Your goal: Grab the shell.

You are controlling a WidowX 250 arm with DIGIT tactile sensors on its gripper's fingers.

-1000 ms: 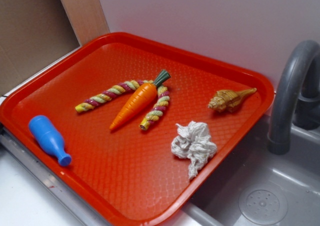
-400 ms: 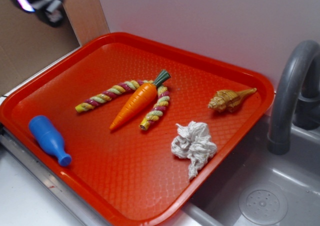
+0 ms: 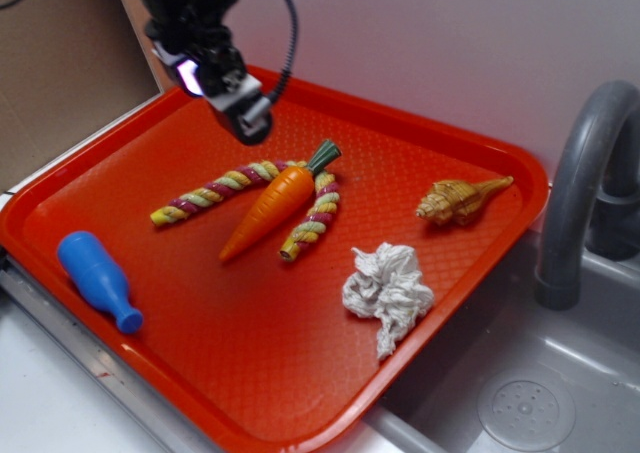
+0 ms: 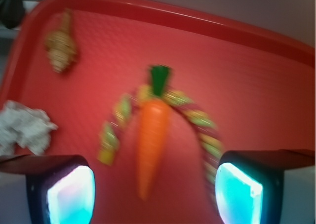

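The end effector (image 4: 153,194) hangs empty, fingers apparently spread wide.

Bare tray (image 3: 250,363) floor surrounds the shell (image 3: 458,200) on every side. The rag (image 3: 387,286) lies near it toward the tray's front edge, not touching. The carrot (image 3: 275,207) and rope (image 3: 245,198) lie well apart from the shell, between it and the gripper (image 3: 232,93). The faucet (image 3: 580,193) rises just beyond the tray rim beside the shell's tail.
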